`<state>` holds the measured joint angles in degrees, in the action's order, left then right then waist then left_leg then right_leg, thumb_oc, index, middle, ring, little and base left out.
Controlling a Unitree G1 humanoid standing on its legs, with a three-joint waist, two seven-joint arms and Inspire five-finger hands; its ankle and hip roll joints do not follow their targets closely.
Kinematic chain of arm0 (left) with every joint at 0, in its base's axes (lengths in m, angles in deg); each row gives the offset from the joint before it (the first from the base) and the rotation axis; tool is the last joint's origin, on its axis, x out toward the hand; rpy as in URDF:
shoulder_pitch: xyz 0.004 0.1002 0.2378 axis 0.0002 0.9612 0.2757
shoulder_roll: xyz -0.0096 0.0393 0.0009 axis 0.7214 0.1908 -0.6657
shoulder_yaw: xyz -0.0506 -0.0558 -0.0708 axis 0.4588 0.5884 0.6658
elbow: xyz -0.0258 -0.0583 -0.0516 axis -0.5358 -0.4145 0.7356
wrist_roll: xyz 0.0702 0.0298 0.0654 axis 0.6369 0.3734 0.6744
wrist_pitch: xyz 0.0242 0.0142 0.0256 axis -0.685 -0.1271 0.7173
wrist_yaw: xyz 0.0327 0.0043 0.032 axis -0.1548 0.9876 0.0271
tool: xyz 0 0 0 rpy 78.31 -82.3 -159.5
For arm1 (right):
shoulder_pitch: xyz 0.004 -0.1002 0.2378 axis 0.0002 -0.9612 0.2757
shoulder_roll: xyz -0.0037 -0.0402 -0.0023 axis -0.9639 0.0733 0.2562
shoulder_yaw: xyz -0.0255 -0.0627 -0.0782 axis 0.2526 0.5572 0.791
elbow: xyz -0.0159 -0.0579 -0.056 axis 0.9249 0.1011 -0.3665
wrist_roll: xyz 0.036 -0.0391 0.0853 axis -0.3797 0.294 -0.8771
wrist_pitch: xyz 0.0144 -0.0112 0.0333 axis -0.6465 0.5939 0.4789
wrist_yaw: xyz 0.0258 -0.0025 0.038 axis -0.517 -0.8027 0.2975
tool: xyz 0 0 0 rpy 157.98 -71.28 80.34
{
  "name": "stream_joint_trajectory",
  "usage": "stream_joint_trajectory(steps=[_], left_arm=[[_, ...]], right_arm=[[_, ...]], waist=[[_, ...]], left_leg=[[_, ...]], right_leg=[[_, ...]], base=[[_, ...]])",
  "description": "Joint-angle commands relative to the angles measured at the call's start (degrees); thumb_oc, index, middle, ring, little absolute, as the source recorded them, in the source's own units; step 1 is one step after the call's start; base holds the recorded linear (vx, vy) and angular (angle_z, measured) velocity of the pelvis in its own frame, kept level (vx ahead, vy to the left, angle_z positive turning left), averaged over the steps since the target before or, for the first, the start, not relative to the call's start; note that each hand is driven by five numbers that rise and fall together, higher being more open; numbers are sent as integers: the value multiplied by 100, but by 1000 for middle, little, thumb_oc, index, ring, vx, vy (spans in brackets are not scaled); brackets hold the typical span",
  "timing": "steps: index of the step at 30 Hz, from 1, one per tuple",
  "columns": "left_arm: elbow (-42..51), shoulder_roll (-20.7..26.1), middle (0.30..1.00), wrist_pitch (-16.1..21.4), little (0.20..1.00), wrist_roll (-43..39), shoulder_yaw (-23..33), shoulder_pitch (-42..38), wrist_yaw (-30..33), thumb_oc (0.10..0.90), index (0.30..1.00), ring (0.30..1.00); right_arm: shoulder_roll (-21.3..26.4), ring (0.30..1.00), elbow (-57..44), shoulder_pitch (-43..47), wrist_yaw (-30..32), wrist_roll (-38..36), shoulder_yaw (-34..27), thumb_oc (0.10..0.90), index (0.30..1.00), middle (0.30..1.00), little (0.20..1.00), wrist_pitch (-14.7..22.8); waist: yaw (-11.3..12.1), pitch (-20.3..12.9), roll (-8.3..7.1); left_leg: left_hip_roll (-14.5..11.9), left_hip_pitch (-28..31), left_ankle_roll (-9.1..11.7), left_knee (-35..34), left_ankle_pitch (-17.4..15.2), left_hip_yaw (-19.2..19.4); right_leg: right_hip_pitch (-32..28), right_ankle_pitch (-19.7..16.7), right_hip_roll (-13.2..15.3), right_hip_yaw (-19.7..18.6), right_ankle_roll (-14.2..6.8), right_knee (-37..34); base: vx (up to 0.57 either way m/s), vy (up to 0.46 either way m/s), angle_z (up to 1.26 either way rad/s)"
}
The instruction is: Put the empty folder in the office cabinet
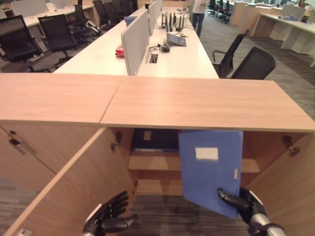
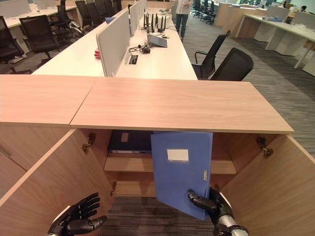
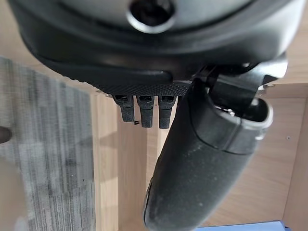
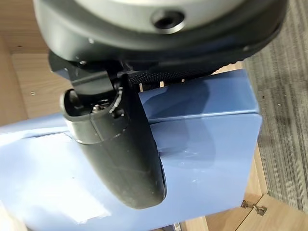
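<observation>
A blue folder [image 1: 209, 167] with a white label stands upright in the mouth of the open wooden cabinet [image 1: 197, 105], its upper end just under the cabinet's top. My right hand [image 1: 244, 203] is shut on its lower right corner, with the thumb across the front face; the right wrist view shows the thumb pressed on the folder [image 4: 202, 139]. My left hand [image 1: 107, 217] hangs low beside the open left door [image 1: 74, 187], fingers relaxed and holding nothing. A dark folder [image 1: 155, 140] lies on the upper shelf [image 1: 152, 161] behind.
The right door [image 1: 290, 187] also stands open. Behind the cabinet runs a long white desk [image 1: 182, 56] with a divider and black office chairs [image 1: 253, 64]. A person [image 1: 199, 12] stands at the far end. Grey carpet [image 1: 162, 216] lies below.
</observation>
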<state>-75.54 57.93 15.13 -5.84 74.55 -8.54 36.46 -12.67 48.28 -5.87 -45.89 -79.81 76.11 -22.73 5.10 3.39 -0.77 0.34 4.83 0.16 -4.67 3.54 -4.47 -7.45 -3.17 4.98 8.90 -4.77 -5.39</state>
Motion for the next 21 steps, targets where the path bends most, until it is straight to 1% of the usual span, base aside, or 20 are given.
stream_joint_trajectory(steps=[1,4,7,8,9,10,12,13,14,15,16,17,19,21], left_arm=[[384,183,900,328,900,-403,112,-486,-166,800,900,900],[285,143,900,290,900,-428,79,-482,-144,800,900,900],[151,62,900,118,900,-571,-21,-480,-131,800,900,900],[150,64,900,117,900,-573,-21,-484,-131,800,900,900],[152,69,900,87,900,-569,-68,-460,-144,800,900,900],[165,108,900,34,900,-578,-189,-439,-127,800,900,900],[116,205,900,-27,900,-585,-388,-477,-90,800,900,900],[111,206,900,-24,900,-585,-389,-487,-89,800,900,900],[-34,287,900,-82,900,-467,-652,-596,-32,800,900,900],[-101,330,900,-102,900,-409,-761,-648,-7,800,900,900],[-112,330,900,-98,900,-408,-767,-670,-5,800,900,900],[-121,370,900,-117,900,-385,-833,-714,8,800,900,900],[-221,598,900,-109,900,-211,-1070,-915,123,800,900,900],[-293,661,900,-117,900,-217,-1089,-935,165,800,900,900]], right_arm=[[-60,300,-338,1087,-45,-544,-146,400,300,300,300,766],[-86,300,-194,1167,65,-553,-167,400,300,300,300,783],[-298,300,-42,1304,192,-904,-129,400,300,300,300,733],[-298,300,-41,1305,192,-909,-130,400,300,300,300,733],[-426,300,59,1409,234,-1169,-126,400,300,300,300,777],[-636,300,231,1720,329,-1504,-60,400,300,300,300,890],[-776,300,361,2075,493,-1793,66,400,300,300,300,1031],[-775,300,369,2086,495,-1797,65,400,300,300,300,1035],[-967,300,460,2501,613,-2229,145,400,300,300,300,1185],[-1039,300,500,2739,668,-2460,134,400,300,300,300,1302],[-1035,300,515,2759,665,-2469,126,400,300,300,300,1308],[-1097,300,550,2908,740,-2645,86,400,300,300,300,1428],[-1211,300,286,3610,1011,-3142,-300,400,300,300,300,2107],[-1196,300,-32,3685,1056,-3166,-543,400,300,300,300,2377]], waist=[[33,-108,-253],[37,-100,-253],[47,-81,-233],[47,-79,-234],[56,-77,-214],[92,-64,-183],[140,-42,-161],[143,-36,-162],[200,-11,-135],[247,19,-124],[253,28,-125],[284,51,-118],[389,258,-94],[426,328,-109]], left_leg=[[158,206,-123,-33,-630,-132],[158,200,-127,-33,-632,-140],[163,192,-132,-33,-638,-161],[163,193,-132,-33,-639,-162],[165,195,-137,-33,-642,-172],[175,198,-148,-33,-642,-181],[182,191,-154,-33,-639,-187],[182,191,-154,-33,-639,-185],[187,165,-149,-33,-622,-188],[191,133,-147,-33,-608,-197],[191,128,-146,-33,-607,-196],[194,97,-148,-33,-595,-209],[186,-194,-137,-33,-489,-277],[170,-390,-121,-33,-414,-334]], right_leg=[[51,55,146,247,-106,39],[52,56,145,249,-104,39],[62,55,148,250,-106,39],[62,55,148,250,-106,39],[67,49,153,251,-111,39],[66,47,156,241,-114,39],[77,38,158,229,-119,39],[78,38,158,226,-119,39],[97,25,162,225,-127,39],[125,17,160,236,-133,39],[130,16,161,235,-132,39],[153,11,160,235,-135,39],[378,-14,139,295,-157,39],[535,-31,141,360,-158,39]], base=[[0,0,0],[0,0,0],[0,0,0],[0,0,0],[0,0,0],[0,0,0],[6,4,-2],[0,0,0],[0,0,0],[0,0,0],[0,0,0],[-29,-2,6],[-125,-29,20],[-109,-33,28]])
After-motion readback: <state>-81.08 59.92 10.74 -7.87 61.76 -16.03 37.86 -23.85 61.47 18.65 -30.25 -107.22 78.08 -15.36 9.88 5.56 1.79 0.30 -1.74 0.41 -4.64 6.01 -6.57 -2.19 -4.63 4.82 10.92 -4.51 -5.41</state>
